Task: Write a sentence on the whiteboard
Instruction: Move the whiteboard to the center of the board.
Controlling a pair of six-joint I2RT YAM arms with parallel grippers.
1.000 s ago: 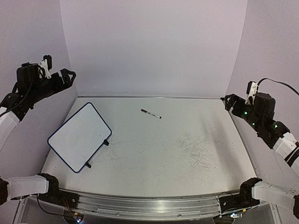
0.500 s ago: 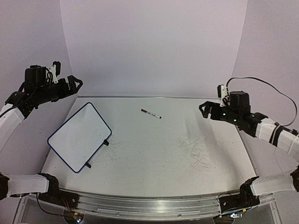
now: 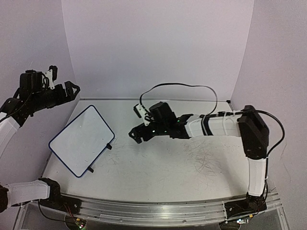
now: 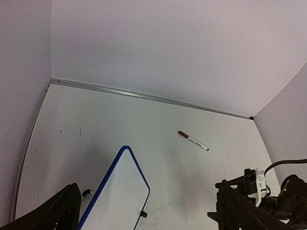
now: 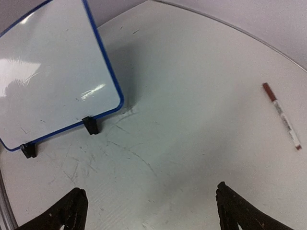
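Observation:
The whiteboard (image 3: 81, 141) stands tilted on its two black feet at the table's left; its blue-framed face is blank, with no sentence on it. It also shows in the left wrist view (image 4: 115, 201) and the right wrist view (image 5: 53, 81). A marker with a brown cap (image 4: 193, 140) lies on the table farther back, also in the right wrist view (image 5: 281, 115); the right arm hides it from the top camera. My right gripper (image 3: 136, 134) (image 5: 150, 189) is open and empty, well above the table between whiteboard and marker. My left gripper (image 3: 72, 88) (image 4: 148, 191) is open and empty, high above the table's back left corner.
Faint grey scribbles (image 3: 201, 155) mark the tabletop right of centre. The right arm (image 3: 211, 125) stretches across the table from the right side, with a cable looping above it. Walls close the table at the back and both sides.
The right arm has swung from the right edge to the middle of the table, and its gripper now hangs near the whiteboard. The left gripper has drawn slightly back to the left.

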